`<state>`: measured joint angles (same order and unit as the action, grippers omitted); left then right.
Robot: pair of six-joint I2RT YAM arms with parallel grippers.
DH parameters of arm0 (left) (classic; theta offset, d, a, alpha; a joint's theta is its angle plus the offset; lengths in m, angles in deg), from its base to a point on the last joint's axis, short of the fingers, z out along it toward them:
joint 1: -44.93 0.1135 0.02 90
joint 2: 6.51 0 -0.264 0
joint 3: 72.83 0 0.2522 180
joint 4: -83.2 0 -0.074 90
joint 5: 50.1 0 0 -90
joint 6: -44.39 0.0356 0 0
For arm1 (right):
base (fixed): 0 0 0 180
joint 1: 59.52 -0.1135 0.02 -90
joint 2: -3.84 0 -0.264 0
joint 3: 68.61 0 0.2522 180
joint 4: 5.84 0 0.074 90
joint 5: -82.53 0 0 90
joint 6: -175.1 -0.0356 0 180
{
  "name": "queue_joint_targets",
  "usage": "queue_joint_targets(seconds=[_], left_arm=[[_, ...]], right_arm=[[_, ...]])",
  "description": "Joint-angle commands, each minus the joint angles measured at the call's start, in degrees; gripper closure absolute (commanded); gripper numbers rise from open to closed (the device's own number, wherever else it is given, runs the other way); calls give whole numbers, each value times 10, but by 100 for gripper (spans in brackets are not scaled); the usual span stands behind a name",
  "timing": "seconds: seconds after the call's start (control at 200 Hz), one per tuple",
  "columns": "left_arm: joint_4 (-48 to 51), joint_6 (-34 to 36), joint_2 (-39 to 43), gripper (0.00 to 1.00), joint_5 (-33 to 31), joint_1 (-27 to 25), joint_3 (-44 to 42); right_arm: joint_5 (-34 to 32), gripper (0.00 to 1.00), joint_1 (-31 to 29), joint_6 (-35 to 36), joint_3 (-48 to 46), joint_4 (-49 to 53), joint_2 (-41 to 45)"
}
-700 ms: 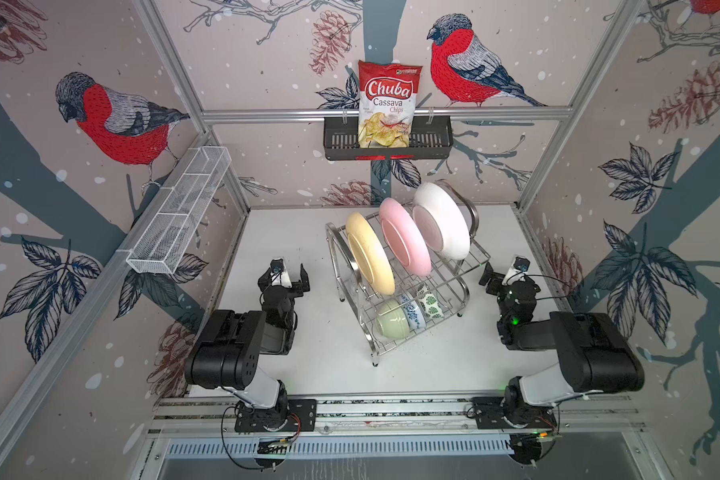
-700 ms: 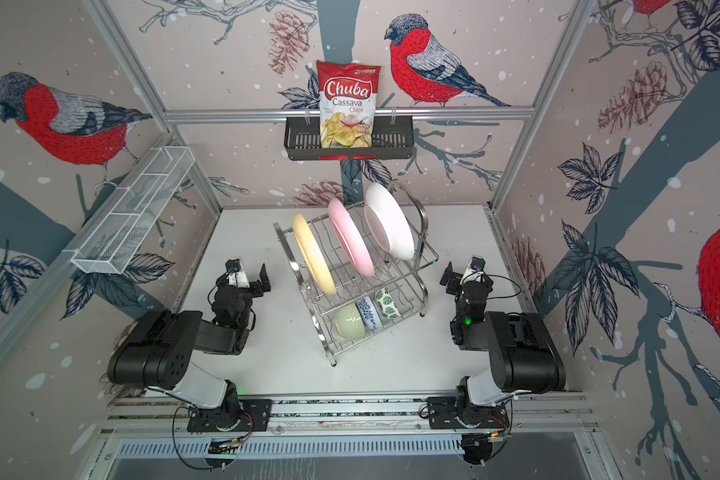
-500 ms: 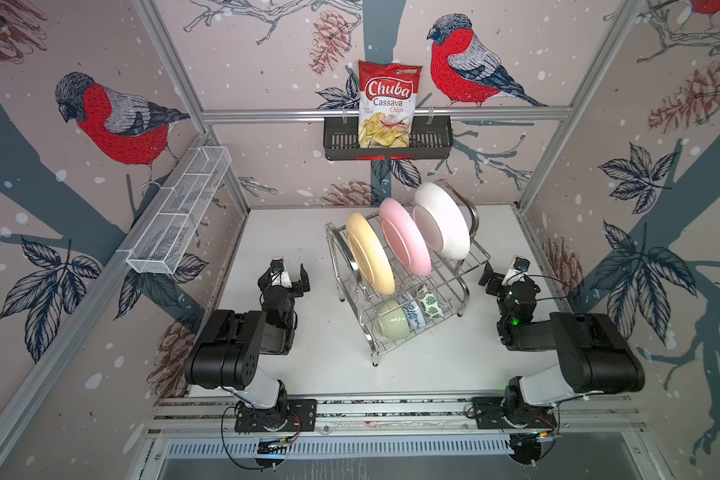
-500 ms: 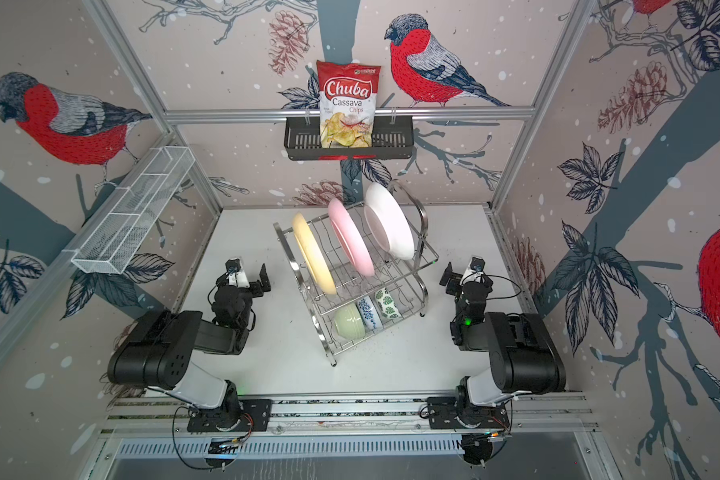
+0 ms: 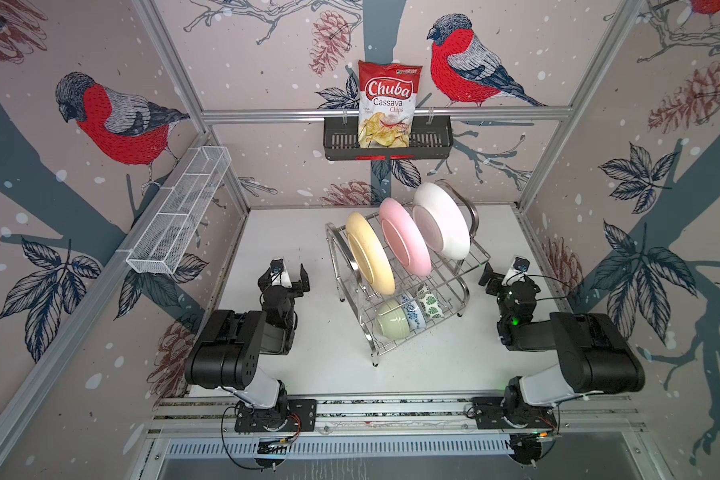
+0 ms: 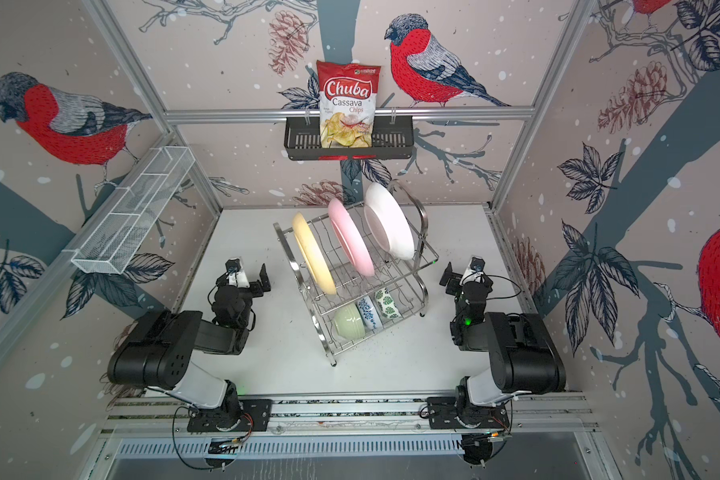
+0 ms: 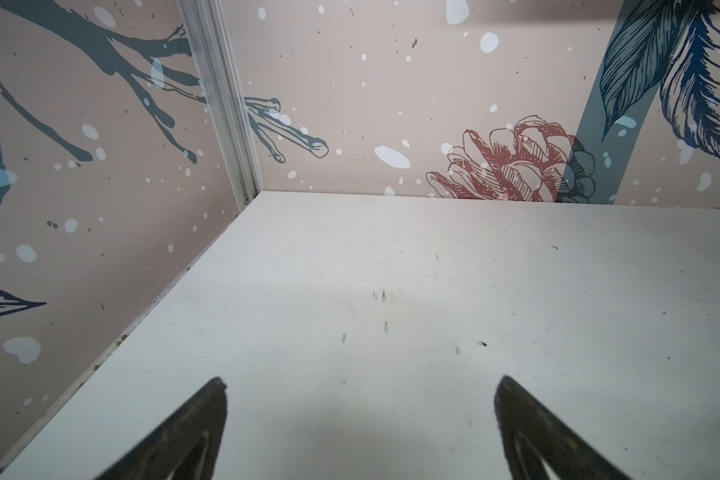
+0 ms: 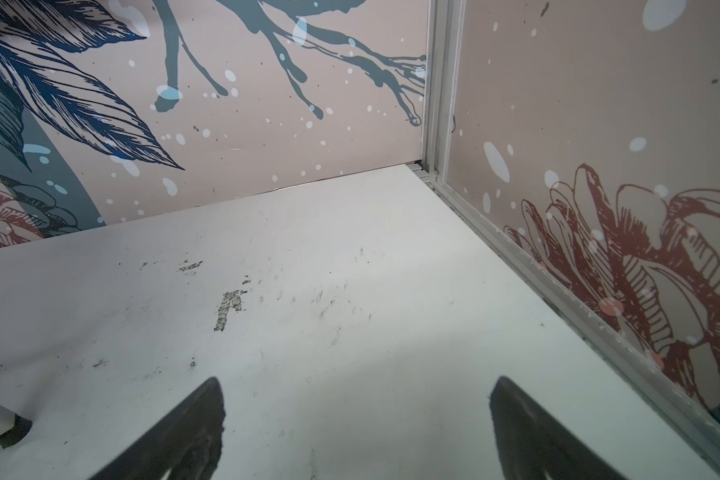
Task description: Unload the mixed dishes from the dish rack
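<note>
Left of the dish rack (image 5: 437, 278), the left pincer (image 5: 290, 274) hangs over the counter (image 5: 412, 374), jaws spread wide, empty. The rack's upper tier holds a cream-yellow plate (image 5: 371, 253), pink plate (image 5: 406, 245) and white plate (image 5: 443, 224); beneath sit a pale green bowl (image 5: 391, 324), blue-white bowl (image 5: 412, 313) and leaf-print bowl (image 5: 431, 305). Right of the rack, the right pincer (image 5: 503, 270) gapes wide, empty.

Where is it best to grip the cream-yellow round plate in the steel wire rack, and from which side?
Probably its top rim, from above. The cream-yellow round plate stands on edge, leaning, in the upper tier of the shiny steel wire rack, with the pink round plate close beside it, so the top rim is easiest to reach.
</note>
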<state>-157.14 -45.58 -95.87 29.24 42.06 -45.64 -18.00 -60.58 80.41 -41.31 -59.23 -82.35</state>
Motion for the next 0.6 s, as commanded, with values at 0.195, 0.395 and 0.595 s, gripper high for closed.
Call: queue_joint_targets(seconds=[0.195,0.395,0.595], left_arm=[[-4,0,1,1,0,1,2],[-4,0,2,1,1,1,1],[69,-10,90,1,-101,-23,-1]], right_arm=[[1,0,0,-2,0,-12,2],[5,0,1,-3,-2,-15,4],[-61,0,-18,-38,24,151,128]])
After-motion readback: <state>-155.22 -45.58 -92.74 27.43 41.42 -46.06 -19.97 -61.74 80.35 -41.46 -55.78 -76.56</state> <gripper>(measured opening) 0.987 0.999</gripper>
